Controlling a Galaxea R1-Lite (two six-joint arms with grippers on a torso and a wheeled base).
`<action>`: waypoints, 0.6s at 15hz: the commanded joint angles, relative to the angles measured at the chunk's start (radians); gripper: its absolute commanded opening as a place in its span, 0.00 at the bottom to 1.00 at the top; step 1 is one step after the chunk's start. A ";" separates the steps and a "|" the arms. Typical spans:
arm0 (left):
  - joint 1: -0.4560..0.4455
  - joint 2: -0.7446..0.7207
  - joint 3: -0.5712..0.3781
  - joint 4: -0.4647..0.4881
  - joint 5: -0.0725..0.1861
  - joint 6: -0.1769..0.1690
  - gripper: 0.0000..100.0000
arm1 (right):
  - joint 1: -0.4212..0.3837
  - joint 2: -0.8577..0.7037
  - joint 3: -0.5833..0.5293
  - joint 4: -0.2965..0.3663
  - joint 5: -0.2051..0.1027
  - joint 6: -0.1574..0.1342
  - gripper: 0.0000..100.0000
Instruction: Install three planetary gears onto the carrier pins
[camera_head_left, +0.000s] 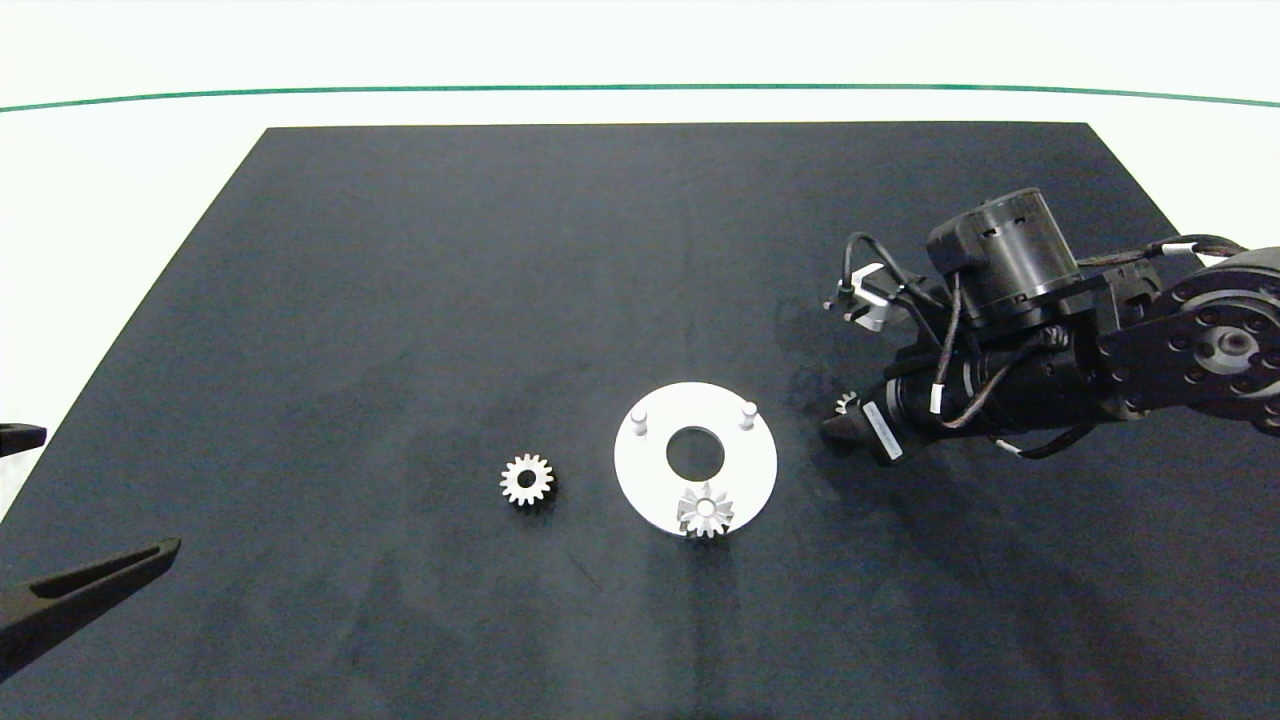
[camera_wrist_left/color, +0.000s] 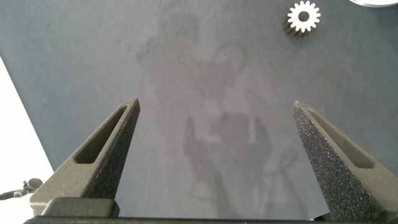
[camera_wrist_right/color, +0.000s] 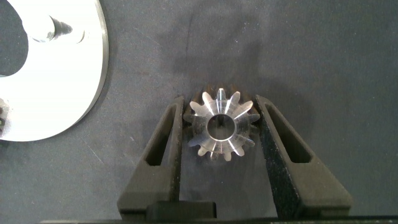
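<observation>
Right wrist view: gear (camera_wrist_right/color: 221, 126) flat between jaws, bore up.

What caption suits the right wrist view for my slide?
Right gripper fingers closed around a planetary gear on the dark mat, beside the white carrier disc.

Bright overhead light, soft shadows, sharp focus

Dark matte mat (camera_head_left: 500, 300) covering a white table (camera_head_left: 120, 180); thin green line (camera_head_left: 640, 88) crossing toward 12 o'clock
</observation>
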 joint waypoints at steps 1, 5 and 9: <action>-0.001 0.000 0.000 0.002 0.000 0.002 1.00 | 0.002 -0.007 -0.003 0.002 0.000 -0.002 0.04; -0.001 0.000 0.000 0.002 0.001 0.002 1.00 | 0.032 -0.069 -0.017 0.015 0.000 -0.004 0.04; -0.001 0.000 0.000 0.002 0.003 0.002 1.00 | 0.132 -0.109 -0.024 0.021 -0.017 -0.001 0.04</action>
